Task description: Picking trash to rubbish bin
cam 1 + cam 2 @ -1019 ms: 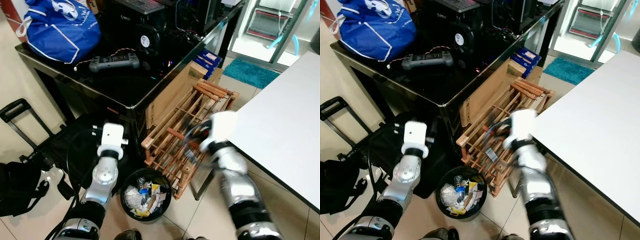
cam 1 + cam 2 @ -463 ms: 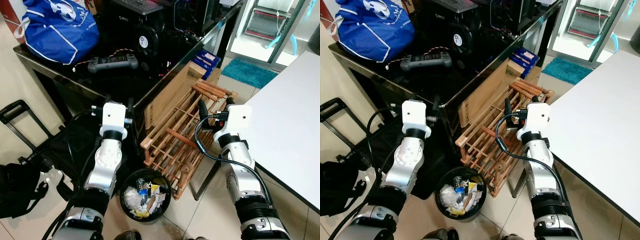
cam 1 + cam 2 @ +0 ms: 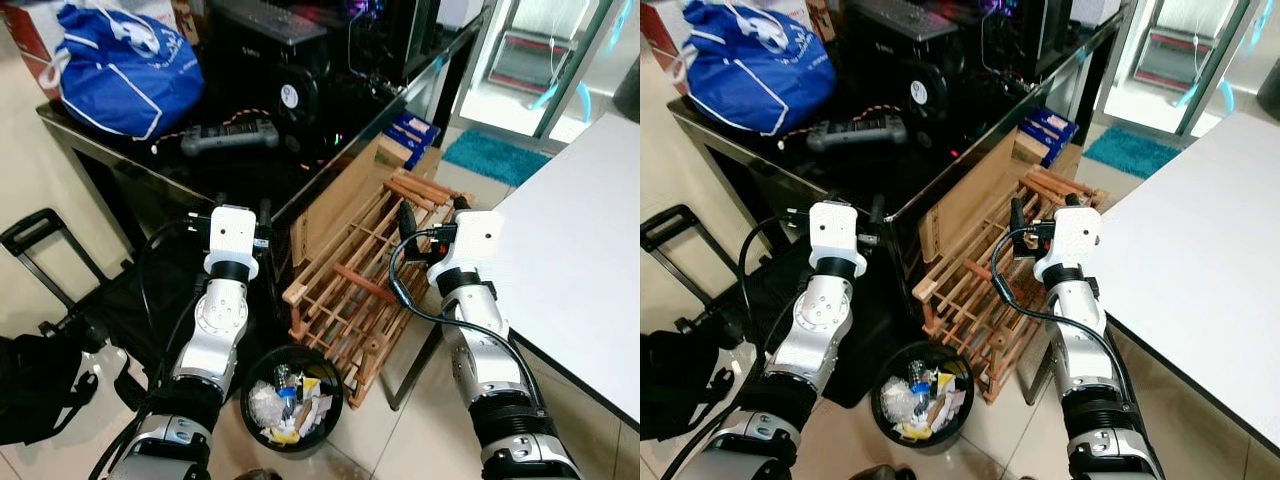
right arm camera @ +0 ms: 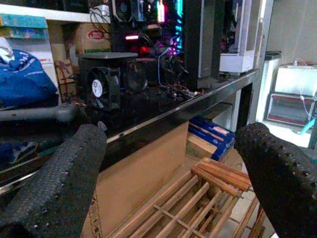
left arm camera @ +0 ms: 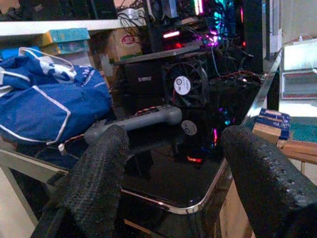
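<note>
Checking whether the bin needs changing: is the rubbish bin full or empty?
Partly full: the black rubbish bin on the floor holds crumpled paper and wrappers below its rim.

2 silver jointed arms end in white boxy wrist blocks. The left arm [image 3: 215, 335] has black cables looping along it; the right arm [image 3: 480, 345] carries a thick black cable curving beside its wrist. Each gripper has 2 long black fingers [image 5: 96, 181] with a pebbled, dotted surface.
</note>
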{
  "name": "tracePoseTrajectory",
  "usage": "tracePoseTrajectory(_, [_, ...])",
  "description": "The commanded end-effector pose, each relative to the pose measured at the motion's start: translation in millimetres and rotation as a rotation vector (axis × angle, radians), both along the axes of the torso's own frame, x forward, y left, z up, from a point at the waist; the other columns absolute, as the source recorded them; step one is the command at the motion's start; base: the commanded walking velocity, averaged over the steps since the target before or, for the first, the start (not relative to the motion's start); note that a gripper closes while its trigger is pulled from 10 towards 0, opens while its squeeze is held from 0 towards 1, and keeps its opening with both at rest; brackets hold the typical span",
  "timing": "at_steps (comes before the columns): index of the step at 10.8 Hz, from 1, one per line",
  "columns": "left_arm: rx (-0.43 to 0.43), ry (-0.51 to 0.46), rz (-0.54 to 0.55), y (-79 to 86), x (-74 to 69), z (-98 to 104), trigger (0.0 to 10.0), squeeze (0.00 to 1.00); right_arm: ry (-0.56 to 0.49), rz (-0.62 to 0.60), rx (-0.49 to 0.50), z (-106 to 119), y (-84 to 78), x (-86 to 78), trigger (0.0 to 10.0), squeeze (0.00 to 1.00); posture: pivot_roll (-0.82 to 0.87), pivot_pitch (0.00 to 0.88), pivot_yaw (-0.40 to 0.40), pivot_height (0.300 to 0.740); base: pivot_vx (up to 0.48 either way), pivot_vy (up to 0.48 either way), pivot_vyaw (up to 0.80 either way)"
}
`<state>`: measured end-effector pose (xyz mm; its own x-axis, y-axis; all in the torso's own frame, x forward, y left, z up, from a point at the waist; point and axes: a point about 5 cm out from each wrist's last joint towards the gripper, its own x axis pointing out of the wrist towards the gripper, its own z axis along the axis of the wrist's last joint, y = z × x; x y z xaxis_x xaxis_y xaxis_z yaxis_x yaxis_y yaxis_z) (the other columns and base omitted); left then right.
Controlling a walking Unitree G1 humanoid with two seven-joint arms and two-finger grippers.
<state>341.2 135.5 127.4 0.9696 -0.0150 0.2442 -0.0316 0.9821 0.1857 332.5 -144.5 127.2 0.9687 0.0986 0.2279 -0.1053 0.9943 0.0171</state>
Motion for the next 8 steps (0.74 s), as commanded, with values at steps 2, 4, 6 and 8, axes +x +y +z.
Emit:
tracePoseTrajectory(2, [0.009,0.024,-0.004,-1.1,-1.0,-4.6,10.0,0.0,-0.003,0.008,-0.013,0.3,4.4,0.9,10.0,0.0,-0.05,0.0,0.046,0.74,0.0,0.0,0.0])
tracePoseTrajectory(4, [0.004,0.022,-0.006,-2.0,-0.6,-4.0,10.0,0.0,0.006,0.014,-0.017,-1.0,5.8,1.5,10.0,0.0,-0.05,0.0,0.046,0.74,0.0,0.0,0.0])
tracePoseTrajectory(6, [-0.005,0.022,-0.006,-4.2,-1.5,-5.2,10.0,0.0,0.02,0.016,-0.026,-3.2,6.0,1.7,10.0,0.0,-0.05,0.006,0.039,0.74,0.0,0.0,0.0])
tracePoseTrajectory(8, [-0.015,0.027,-0.004,-4.8,-2.6,-6.6,10.0,0.0,0.019,0.017,-0.029,-2.4,6.0,2.1,10.0,0.0,-0.05,0.018,0.036,0.74,0.0,0.0,0.0])
